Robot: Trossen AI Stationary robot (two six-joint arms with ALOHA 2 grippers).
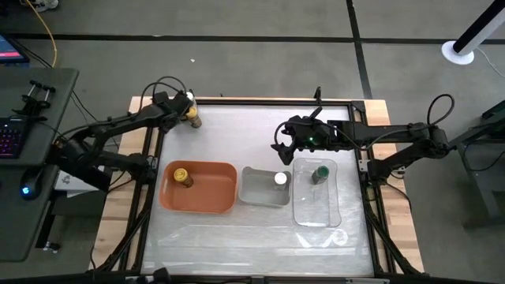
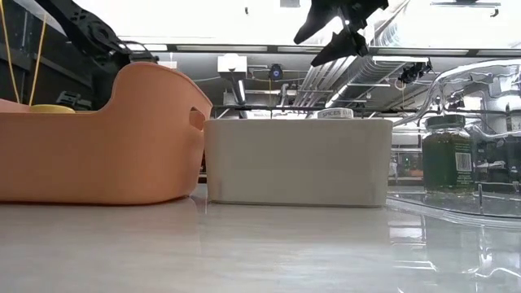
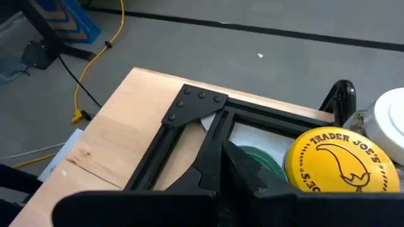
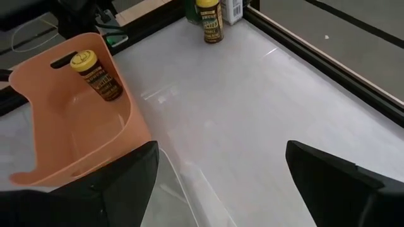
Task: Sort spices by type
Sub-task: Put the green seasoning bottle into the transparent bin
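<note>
I see the left gripper point(image 1: 186, 101) at the table's far left corner, fingers pressed together, right above a cluster of jars point(image 1: 192, 118); I cannot tell if they touch. Its wrist view shows a yellow lid point(image 3: 341, 165), a white lid point(image 3: 390, 116) and a green lid point(image 3: 260, 159) close under it. Right gripper point(image 1: 286, 140) hangs above mid-table, fingers spread, holding nothing. One yellow-lid jar point(image 1: 183, 176) stands in the orange tray point(image 1: 213, 197), a white-lid jar point(image 1: 280, 179) in the grey tray point(image 1: 256, 189), a green jar point(image 1: 319, 173) in the clear tray point(image 1: 316, 209).
</note>
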